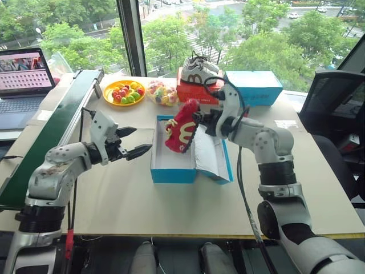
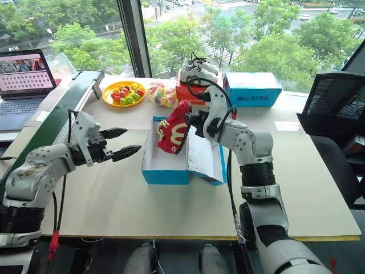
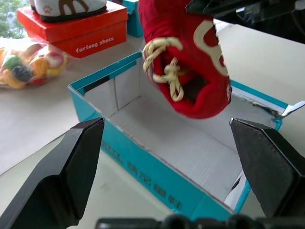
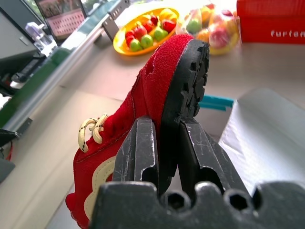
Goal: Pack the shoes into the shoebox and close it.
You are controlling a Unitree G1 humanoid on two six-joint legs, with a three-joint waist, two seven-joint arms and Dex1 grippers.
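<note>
My right gripper point(image 1: 201, 120) is shut on the sole edge of a red fuzzy shoe point(image 1: 182, 127) with a white curved marking and cream laces. It holds the shoe tilted heel-down over the open blue shoebox point(image 1: 171, 171). The box is white inside, and its lid point(image 1: 212, 153) lies folded open to the right. In the right wrist view the two fingers point(image 4: 138, 148) pinch the shoe's black sole point(image 4: 188, 81). My left gripper point(image 1: 142, 140) hangs open just left of the box, pointing at it, with nothing between its fingers point(image 3: 71, 162). The shoe point(image 3: 190, 57) hangs above the inside of the box.
At the back of the table, white-and-grey sneakers point(image 1: 199, 69) sit on a red shoebox point(image 1: 197, 92), with another blue box point(image 1: 254, 87) beside it. A yellow plate of fruit point(image 1: 124, 92) and a bag of sweets point(image 1: 161, 92) lie back left. A green rail point(image 1: 51, 131) and a laptop point(image 1: 25, 71) stand left, a black chair point(image 1: 336, 108) right.
</note>
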